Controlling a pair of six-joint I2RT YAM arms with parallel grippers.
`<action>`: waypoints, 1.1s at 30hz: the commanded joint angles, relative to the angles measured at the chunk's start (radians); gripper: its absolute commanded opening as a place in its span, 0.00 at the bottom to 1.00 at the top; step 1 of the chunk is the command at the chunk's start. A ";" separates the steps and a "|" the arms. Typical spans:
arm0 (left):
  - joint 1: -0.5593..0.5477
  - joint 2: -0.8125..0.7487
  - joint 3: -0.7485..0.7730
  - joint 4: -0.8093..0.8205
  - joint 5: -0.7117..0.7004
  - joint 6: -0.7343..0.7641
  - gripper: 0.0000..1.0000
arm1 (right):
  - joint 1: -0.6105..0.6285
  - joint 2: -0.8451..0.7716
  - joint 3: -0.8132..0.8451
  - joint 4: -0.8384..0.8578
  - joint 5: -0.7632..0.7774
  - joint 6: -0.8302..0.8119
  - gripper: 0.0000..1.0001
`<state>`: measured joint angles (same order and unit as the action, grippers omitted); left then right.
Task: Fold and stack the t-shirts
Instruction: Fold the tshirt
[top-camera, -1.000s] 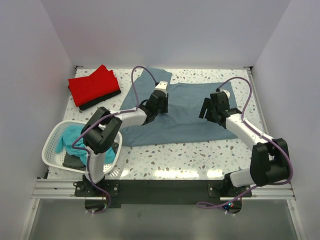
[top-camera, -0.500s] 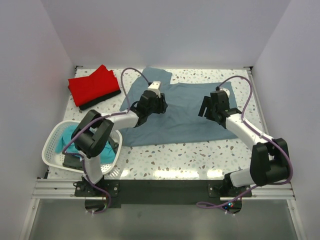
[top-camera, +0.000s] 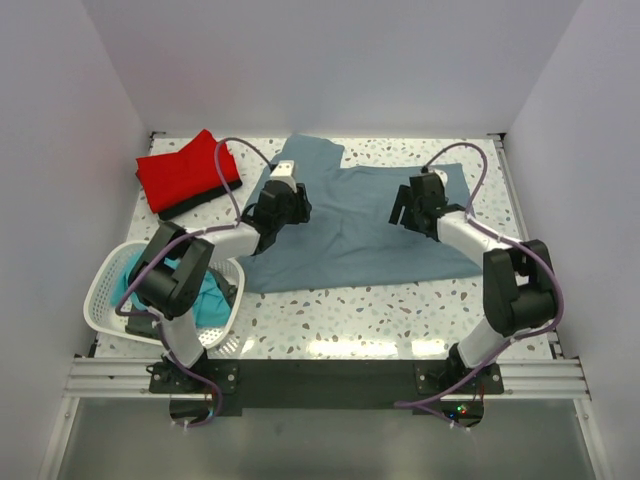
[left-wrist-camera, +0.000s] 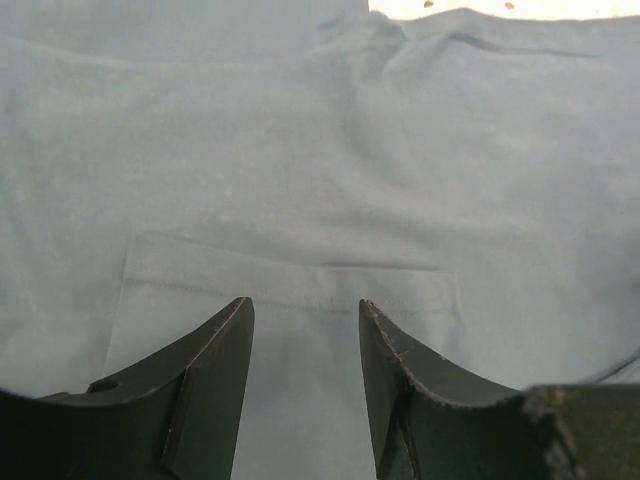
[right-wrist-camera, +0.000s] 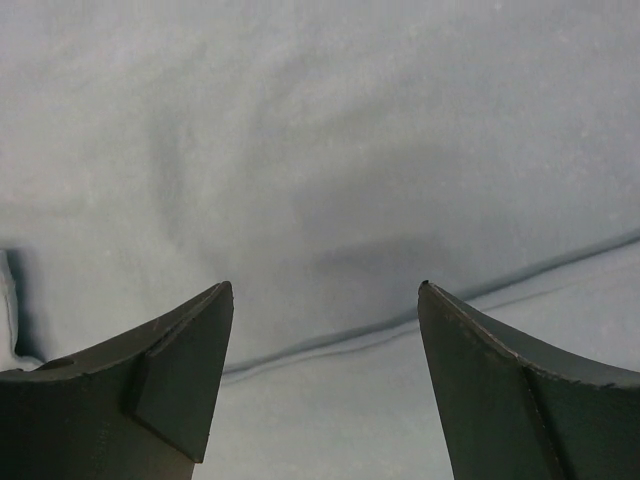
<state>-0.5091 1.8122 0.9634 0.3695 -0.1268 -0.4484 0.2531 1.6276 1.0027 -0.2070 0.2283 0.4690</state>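
Observation:
A grey-blue t-shirt (top-camera: 345, 225) lies spread on the speckled table. My left gripper (top-camera: 262, 216) is open and empty over the shirt's left part; in the left wrist view (left-wrist-camera: 303, 305) its fingers frame a chest pocket (left-wrist-camera: 290, 290) on the cloth. My right gripper (top-camera: 402, 216) is open and empty over the shirt's right part; in the right wrist view (right-wrist-camera: 325, 290) a fold line (right-wrist-camera: 400, 325) of the cloth runs between its fingers. A folded red t-shirt (top-camera: 187, 170) lies on a dark one (top-camera: 205, 198) at the back left.
A white basket (top-camera: 103, 280) at the front left holds teal cloth (top-camera: 145, 275) and dark cloth. White walls stand close on three sides. The arm bases sit on a dark rail (top-camera: 320, 375) at the near edge.
My left gripper has moved left across the shirt. My right gripper has moved a little back and left. The shirt's upper right part has stayed in place.

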 joint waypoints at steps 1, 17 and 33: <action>0.000 -0.013 0.069 0.036 -0.043 0.039 0.52 | -0.011 0.015 0.047 0.109 0.055 -0.013 0.78; 0.001 -0.025 0.296 -0.251 -0.119 0.050 1.00 | -0.015 0.070 0.287 -0.122 0.124 -0.079 0.84; -0.005 -0.007 0.186 -0.434 0.122 -0.038 1.00 | -0.015 0.173 0.254 -0.315 0.085 -0.110 0.83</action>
<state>-0.5110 1.8191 1.1923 -0.0330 -0.0757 -0.4435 0.2409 1.8076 1.2709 -0.4751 0.3202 0.3882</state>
